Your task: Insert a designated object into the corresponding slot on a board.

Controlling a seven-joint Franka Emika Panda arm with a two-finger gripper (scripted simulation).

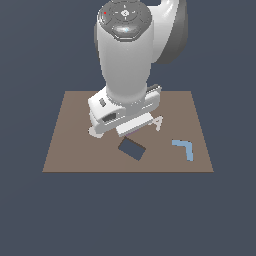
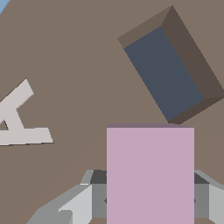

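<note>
Although the arm's bulky white and grey body blocks much of the exterior view, the wrist view shows the pale pink block (image 2: 150, 175) plainly: flat, matte, square-cornered, with one thin darker edge. It sits between the grey fingers (image 2: 78, 203) of the hand (image 2: 150, 201), which are closed against its two sides, so the block is held above the board (image 2: 78, 52). The block's lower part is cut off by the frame edge, and the fingertips are mostly behind it.

Just beyond the block lies the slot (image 2: 168, 72), a rectangular cut-out with a dark navy floor and brown side walls, turned at an angle to the block's straight edges. The block and slot look near each other but not lined up.

A whitish letter A (image 2: 19, 118) lies flat on the board's smooth brown surface, partly cut off in the wrist view. In the exterior view it peeks out beside the hand (image 1: 131, 127), and a light blue L-shaped piece (image 1: 183, 148) lies toward that view's right. The pink block itself is hard to make out there, hidden under the hand.
</note>
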